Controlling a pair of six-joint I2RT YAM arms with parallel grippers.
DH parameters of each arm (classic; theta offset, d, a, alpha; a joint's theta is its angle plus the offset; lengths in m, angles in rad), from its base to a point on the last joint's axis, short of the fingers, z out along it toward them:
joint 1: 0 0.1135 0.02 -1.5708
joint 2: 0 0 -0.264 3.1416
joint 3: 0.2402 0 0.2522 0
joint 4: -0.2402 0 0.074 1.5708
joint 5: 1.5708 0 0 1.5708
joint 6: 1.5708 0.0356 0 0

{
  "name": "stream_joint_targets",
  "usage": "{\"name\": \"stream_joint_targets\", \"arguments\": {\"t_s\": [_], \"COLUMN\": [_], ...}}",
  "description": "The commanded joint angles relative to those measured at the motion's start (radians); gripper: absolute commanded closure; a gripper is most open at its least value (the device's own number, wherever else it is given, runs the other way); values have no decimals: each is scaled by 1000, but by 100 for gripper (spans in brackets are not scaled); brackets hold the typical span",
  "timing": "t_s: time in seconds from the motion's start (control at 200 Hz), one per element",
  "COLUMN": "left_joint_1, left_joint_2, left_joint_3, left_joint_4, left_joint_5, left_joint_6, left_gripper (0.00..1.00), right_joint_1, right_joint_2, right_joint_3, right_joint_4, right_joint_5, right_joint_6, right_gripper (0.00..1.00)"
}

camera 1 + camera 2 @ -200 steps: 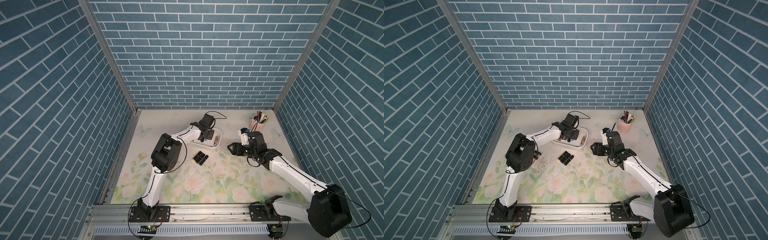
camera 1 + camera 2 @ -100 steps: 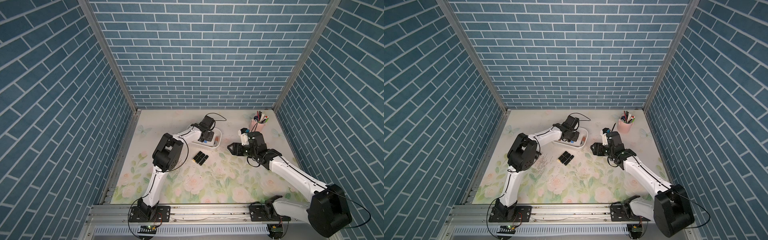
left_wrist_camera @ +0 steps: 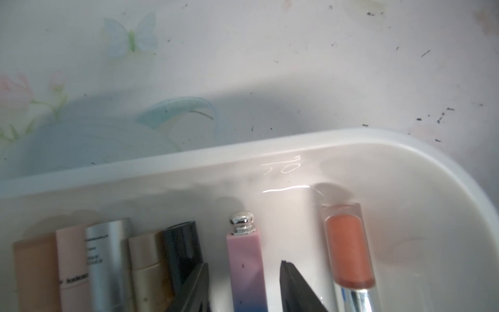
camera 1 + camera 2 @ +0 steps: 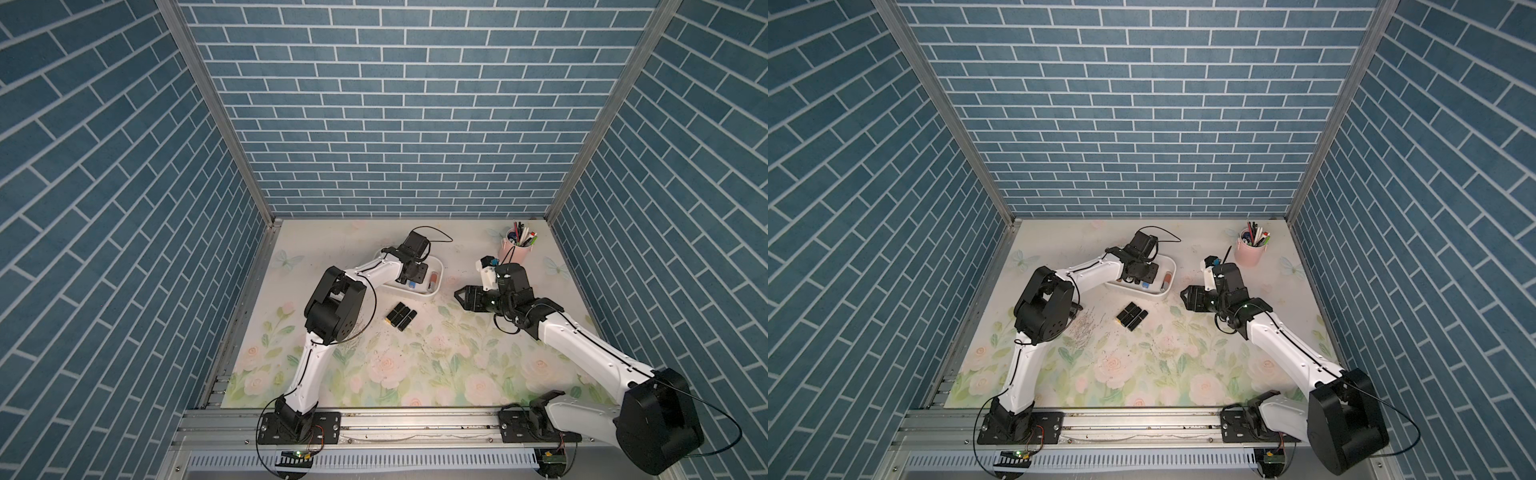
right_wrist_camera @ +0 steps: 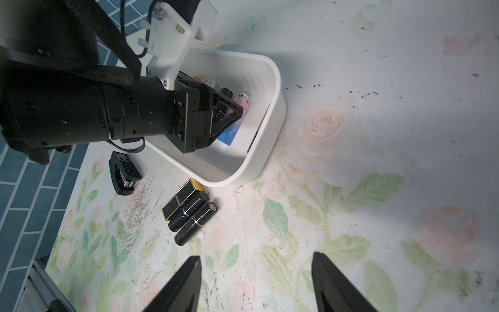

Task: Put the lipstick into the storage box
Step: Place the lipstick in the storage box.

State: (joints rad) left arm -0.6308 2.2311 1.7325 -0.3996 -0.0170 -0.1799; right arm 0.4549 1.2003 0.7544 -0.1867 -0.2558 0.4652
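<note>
My left gripper is down inside the storage box with its jaws narrowly parted. The pink-and-blue lipstick lies between them and touches neither finger, with other tubes in a row at its side. My right gripper hangs wide and empty above the mat. Ahead of it, just outside the box, three black lipsticks lie close together. I judge they are light, stiff and glossy, so they can slip or roll. I would take one across the middle of its barrel, not at the cap.
</note>
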Motion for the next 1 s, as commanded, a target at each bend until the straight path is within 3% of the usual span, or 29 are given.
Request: {"name": "stream_joint_targets", "arguments": {"t_s": [0.0,0.24,0.57,0.79,0.995], "left_joint_1": [-4,-9,-66,-109,-128], "left_joint_2": [-105,-318,-635,-689,-650], "left_joint_3": [-11,-144,-560,-696,-709], "left_joint_4": [5,15,25,80,84], "left_joint_5": [9,78,150,163,168], "left_joint_6": [4,16,-39,-86,-83], "left_gripper": [50,42,44,54,59], "right_joint_1": [-1,13,77,86,88], "right_joint_2": [-11,14,58,54,30], "right_joint_3": [16,26,45,34,15], "right_joint_4": [18,36,27,35,25], "right_joint_5": [-25,-65,-31,-17,-5], "right_joint_6": [1,28,45,69,69], "right_gripper": [32,31,32,32,31]}}
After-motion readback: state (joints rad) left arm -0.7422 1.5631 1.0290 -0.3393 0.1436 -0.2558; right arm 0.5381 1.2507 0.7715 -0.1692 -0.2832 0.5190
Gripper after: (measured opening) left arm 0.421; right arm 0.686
